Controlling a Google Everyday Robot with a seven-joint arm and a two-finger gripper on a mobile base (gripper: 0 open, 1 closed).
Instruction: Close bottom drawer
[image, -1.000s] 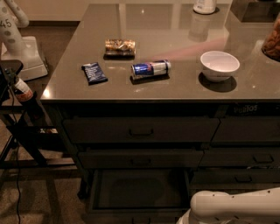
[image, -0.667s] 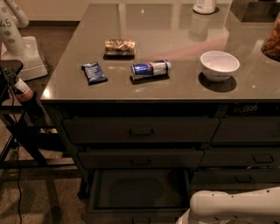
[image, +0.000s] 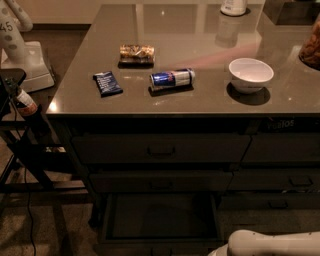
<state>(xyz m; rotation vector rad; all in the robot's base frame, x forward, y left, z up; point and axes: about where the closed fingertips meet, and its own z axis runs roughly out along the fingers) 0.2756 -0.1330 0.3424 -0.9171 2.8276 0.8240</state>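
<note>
The bottom drawer (image: 160, 220) of the wide left stack stands pulled out, its plain dark interior showing, its low front panel at the frame's bottom edge. Above it the two taller-fronted drawers (image: 160, 149) are shut. Only the white arm (image: 272, 243) shows, at the bottom right corner, just right of the open drawer's front. The gripper itself is out of view below the frame.
On the counter (image: 200, 30) lie a blue can (image: 171, 79) on its side, a dark blue packet (image: 107, 83), a snack bag (image: 136, 52) and a white bowl (image: 250, 74). A narrower drawer stack (image: 285, 170) is at right. A black stand (image: 22, 145) stands left.
</note>
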